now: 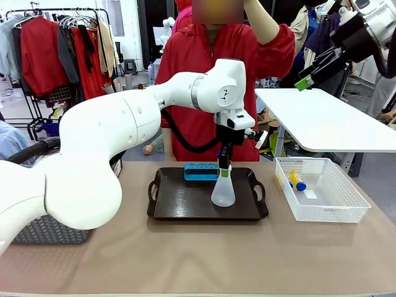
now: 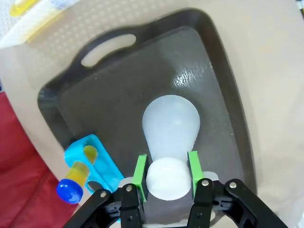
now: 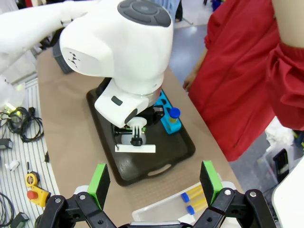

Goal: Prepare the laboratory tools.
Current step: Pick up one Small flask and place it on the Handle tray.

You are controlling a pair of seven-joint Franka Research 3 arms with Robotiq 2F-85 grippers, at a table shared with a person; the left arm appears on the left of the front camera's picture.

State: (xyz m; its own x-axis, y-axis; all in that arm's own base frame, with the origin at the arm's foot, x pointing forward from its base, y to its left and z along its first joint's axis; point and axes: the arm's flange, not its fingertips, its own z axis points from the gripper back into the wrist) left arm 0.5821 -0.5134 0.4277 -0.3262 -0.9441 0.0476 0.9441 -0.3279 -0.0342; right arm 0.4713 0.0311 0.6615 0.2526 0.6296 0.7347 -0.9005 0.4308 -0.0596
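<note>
You're on the flask step: on the matte black tray (image 1: 179, 201), the translucent white conical flask (image 1: 223, 192) stands with the left gripper (image 2: 167, 173) clamped on its neck, so next you'd loosen and lift straight up. The right gripper (image 3: 155, 183) hangs spread open, high off the tray's right. The blue rack (image 1: 201, 173) at the tray's far edge holds one tube (image 2: 76, 175); two more tubes (image 1: 297, 180) lie in the mesh basket (image 1: 322, 216) right of the tray

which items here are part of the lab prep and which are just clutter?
Job: translucent white conical flask in left gripper; small blue four-hole rack; blue-capped tubes of orange liquid; dark plastic tray; white mesh basket.
Lying about: black mesh bin; clothes rail; white table behind.
</note>
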